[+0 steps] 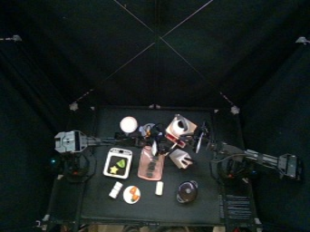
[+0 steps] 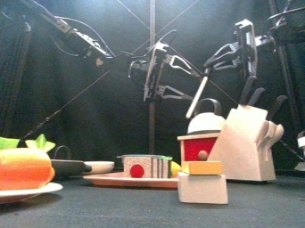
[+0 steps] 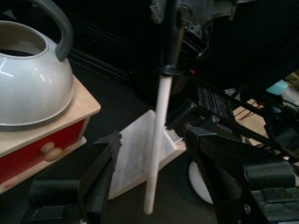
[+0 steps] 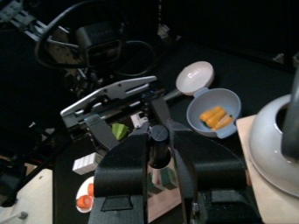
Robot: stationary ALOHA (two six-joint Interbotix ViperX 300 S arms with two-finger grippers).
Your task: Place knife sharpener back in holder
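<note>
The right gripper (image 4: 155, 150) holds the sharpener (image 2: 198, 95) by its black handle, jaws narrowed on it, rod hanging tip-down in front of the left gripper to be handed over. The left gripper (image 2: 156, 76) hovers beside it, jaws wide.

My two arms are black with silver metal parts. The left arm (image 2: 71, 34) enters from the upper left of the front view, trailing looped black cables; the right arm (image 2: 256, 40) fills the upper right. Each ends in two flat black jaws with angular, blocky mounts.
</note>
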